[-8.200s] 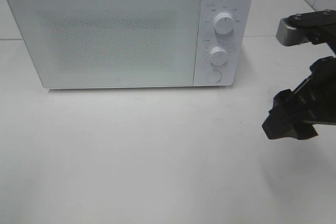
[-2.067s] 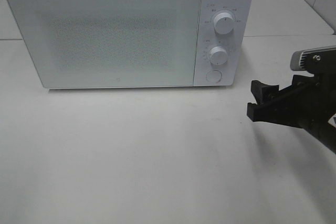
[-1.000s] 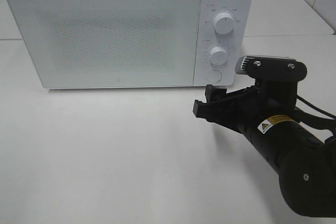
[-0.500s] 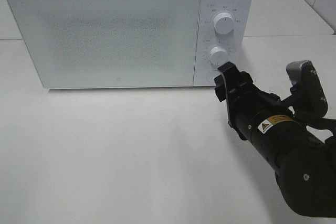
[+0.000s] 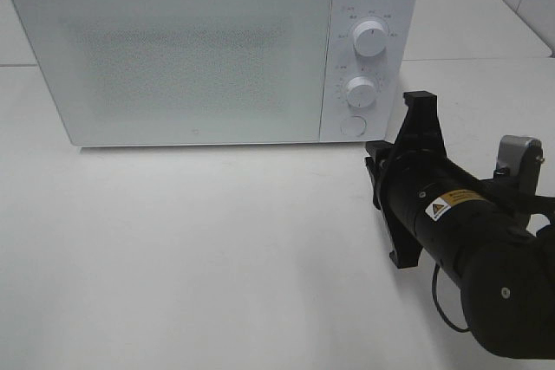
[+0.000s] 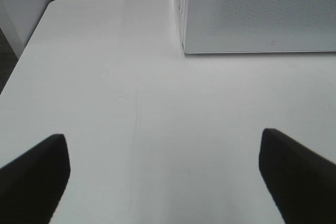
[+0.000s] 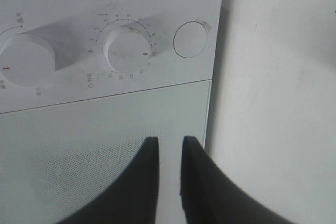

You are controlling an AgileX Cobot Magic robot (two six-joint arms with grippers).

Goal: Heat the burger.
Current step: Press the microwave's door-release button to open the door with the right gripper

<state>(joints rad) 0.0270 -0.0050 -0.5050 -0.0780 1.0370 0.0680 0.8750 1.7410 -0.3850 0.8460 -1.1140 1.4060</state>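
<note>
On the far left, seen only by its own wrist camera, the left gripper (image 6: 163,137) hangs over the bare white table (image 5: 217,249). Its two dark fingers (image 6: 34,174) are spread wide with nothing between them, and a corner of the microwave (image 5: 199,49) lies ahead of it. In the high view the white microwave fills the upper left and middle. Its large frosted door (image 5: 173,58) is closed flat against the body. To the right of the door runs the narrow control panel (image 5: 381,6), with an upper knob (image 5: 370,39), a lower knob (image 5: 361,90) ringed by small numbers, and below them a round button (image 5: 352,125). Further right, the black right arm (image 5: 468,240) reaches in from the lower right corner. It carries a yellow warning label (image 5: 444,205), and a grey camera bracket (image 5: 519,152) sticks up behind it. Its wrist is rolled so that the gripper's cross bar (image 5: 414,179) stands nearly on end just in front of the microwave's lower right corner, below and to the right of the button. The right wrist view shows the right gripper (image 7: 169,141) pointed at the microwave's front. Its fingers are drawn close, with only a narrow slit between them, and they hold nothing. Whether they touch the microwave cannot be told. The burger shows in none of these views, so where it lies cannot be told.
</note>
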